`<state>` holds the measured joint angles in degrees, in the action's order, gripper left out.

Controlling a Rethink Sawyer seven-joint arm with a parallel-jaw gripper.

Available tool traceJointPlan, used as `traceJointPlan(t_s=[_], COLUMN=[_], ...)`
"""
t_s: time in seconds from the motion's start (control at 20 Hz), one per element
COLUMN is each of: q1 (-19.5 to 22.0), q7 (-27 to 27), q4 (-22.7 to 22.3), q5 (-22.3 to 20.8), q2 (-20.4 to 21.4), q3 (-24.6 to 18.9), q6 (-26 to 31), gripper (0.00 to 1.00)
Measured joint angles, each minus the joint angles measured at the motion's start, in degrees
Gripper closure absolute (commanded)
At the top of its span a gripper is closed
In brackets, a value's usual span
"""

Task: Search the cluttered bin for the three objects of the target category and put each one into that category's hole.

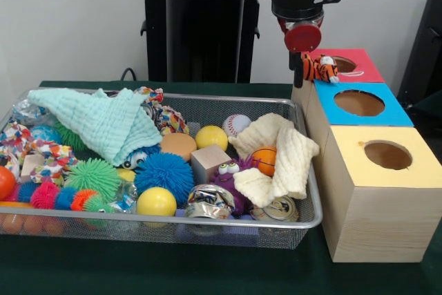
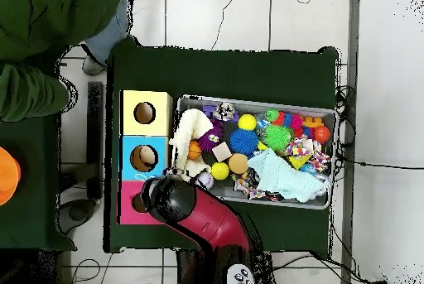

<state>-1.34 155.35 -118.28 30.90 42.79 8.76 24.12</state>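
Starting at your left in the front view, the mesh bin [image 1: 304, 170] is packed: a mint cloth [image 1: 103, 122] over the far corner, a green spiky ball [image 1: 93, 176], a blue fuzzy ball [image 1: 164, 173], two yellow balls, a wooden cube [image 1: 207, 162] and a cream towel [image 1: 283, 157] with a mini basketball [image 1: 265, 159] tucked in it. Past the bin you've got the yellow box [image 1: 387, 191], blue box [image 1: 359, 105] and red box [image 1: 359, 63] lined up. The gripper [image 1: 309, 68] is open beside a tiger plush [image 1: 320, 68], which lies at the near edge of the red box's hole [image 1: 343, 65].
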Motion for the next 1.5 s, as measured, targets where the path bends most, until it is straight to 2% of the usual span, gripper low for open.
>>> traceJointPlan(t_s=[0.3, 0.5, 0.75, 0.8, 0.85, 1.0, 1.1, 1.35, 1.5], q1=[0.2, 2.5, 7.6, 9.3, 12.4, 15.1, 17.6, 19.1, 19.1], q7=[0.0, 0.0, 0.0, 0.0, 0.0, 0.0, 0.0, 0.0, 0.0], q4=[0.0, -0.2, -1.7, -2.4, -3.6, -4.9, -6.3, -8.8, -9.6], q5=[0.0, 0.5, 2.2, 2.8, 3.9, 4.8, 5.7, 6.4, 6.4], q2=[0.1, 0.9, 2.5, 2.9, 3.6, 4.2, 4.7, 5.8, 6.4], q3=[-0.2, -2.4, -7.7, -9.8, -13.7, -17.4, -21.4, -27.0, -28.9], q6=[-1.3, -3.5, -6.7, -7.6, -9.0, -9.9, -10.1, -10.1, -10.0], gripper=[0.00, 0.00, 0.00, 0.00, 0.00, 0.00, 0.00, 0.00, 0.00])
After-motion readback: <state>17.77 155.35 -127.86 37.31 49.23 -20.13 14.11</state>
